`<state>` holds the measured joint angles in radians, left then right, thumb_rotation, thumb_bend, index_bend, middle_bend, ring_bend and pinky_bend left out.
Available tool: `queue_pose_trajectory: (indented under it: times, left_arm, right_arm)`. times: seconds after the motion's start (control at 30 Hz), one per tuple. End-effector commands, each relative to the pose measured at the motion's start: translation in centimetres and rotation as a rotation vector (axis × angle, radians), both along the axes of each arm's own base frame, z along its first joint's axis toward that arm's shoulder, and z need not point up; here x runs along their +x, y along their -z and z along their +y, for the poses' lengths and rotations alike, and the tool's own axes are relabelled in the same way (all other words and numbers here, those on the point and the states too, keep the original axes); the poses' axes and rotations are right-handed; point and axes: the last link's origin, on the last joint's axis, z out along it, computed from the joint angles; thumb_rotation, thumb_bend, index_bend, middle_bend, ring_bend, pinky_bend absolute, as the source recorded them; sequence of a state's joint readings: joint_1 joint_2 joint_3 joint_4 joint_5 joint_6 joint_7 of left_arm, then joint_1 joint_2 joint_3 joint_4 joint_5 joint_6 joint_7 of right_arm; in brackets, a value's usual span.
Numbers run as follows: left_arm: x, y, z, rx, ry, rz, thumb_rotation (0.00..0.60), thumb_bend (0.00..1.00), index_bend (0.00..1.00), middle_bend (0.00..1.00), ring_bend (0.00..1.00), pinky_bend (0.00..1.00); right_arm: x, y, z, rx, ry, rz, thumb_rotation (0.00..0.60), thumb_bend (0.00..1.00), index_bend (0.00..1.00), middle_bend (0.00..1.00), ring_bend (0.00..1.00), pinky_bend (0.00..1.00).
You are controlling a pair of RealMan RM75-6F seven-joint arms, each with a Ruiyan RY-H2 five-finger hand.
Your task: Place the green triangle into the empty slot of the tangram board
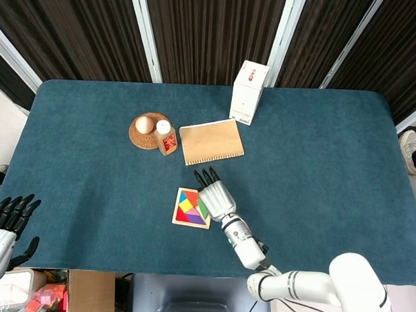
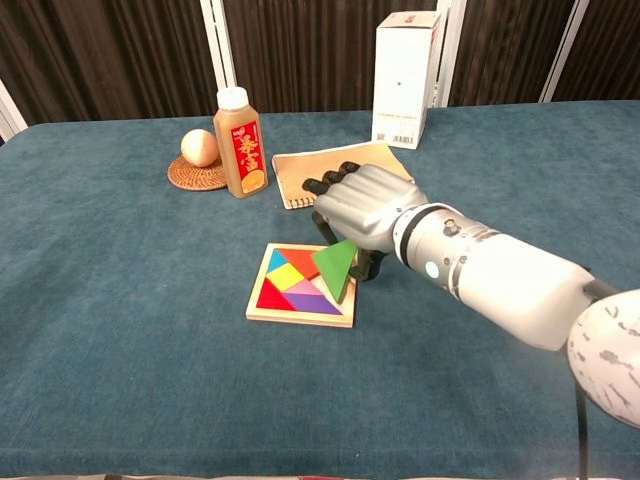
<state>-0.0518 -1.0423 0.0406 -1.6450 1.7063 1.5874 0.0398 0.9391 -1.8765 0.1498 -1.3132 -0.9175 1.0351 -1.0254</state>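
Note:
The tangram board (image 2: 292, 290) (image 1: 189, 209) lies on the blue table, its wooden frame filled with coloured pieces. My right hand (image 2: 362, 210) (image 1: 215, 196) hangs over the board's right side and holds the green triangle (image 2: 335, 267) (image 1: 203, 209) beneath its fingers. The triangle is tilted, its lower point just above or touching the board's right part; which, I cannot tell. The slot under it is hidden. My left hand (image 1: 3, 223) stays at the lower left edge of the head view, off the table, fingers apart and holding nothing.
A tan notebook (image 1: 211, 141) (image 2: 333, 170) lies just behind the board. A juice bottle (image 2: 240, 142) and an egg on a woven coaster (image 2: 199, 162) stand at the back left. A white carton (image 2: 406, 78) stands at the back.

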Motion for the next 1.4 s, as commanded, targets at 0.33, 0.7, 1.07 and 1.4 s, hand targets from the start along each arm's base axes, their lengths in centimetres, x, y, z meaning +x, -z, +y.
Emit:
queue_pose_trajectory:
  times: [0.33, 0.7, 1.07, 1.4]
  left_arm:
    - [0.3, -0.2, -0.7, -0.046, 0.031, -0.034, 0.6, 0.46, 0.0, 0.02, 0.01, 0.04]
    - [0.3, -0.4, -0.6, -0.027, 0.032, -0.037, 0.6, 0.47, 0.0, 0.02, 0.01, 0.04]
    - [0.2, -0.6, -0.4, -0.015, 0.023, -0.042, 0.6, 0.46, 0.0, 0.02, 0.01, 0.04]
    - [0.2, -0.4, -0.4, -0.016, 0.017, -0.037, 0.6, 0.46, 0.0, 0.02, 0.01, 0.04]
  right_arm:
    - [0.1, 0.5, 0.3, -0.004, 0.0, 0.04, 0.6, 0.44, 0.74, 0.11, 0.0, 0.0]
    - [0.4, 0.7, 0.7, 0.002, 0.014, 0.038, 0.6, 0.43, 0.73, 0.11, 0.0, 0.0]
    - [0.6, 0.8, 1.0, 0.004, 0.007, 0.058, 0.6, 0.44, 0.69, 0.11, 0.0, 0.0]
    - [0.9, 1.1, 1.4, 0.014, 0.011, 0.06, 0.6, 0.44, 0.63, 0.11, 0.0, 0.0]
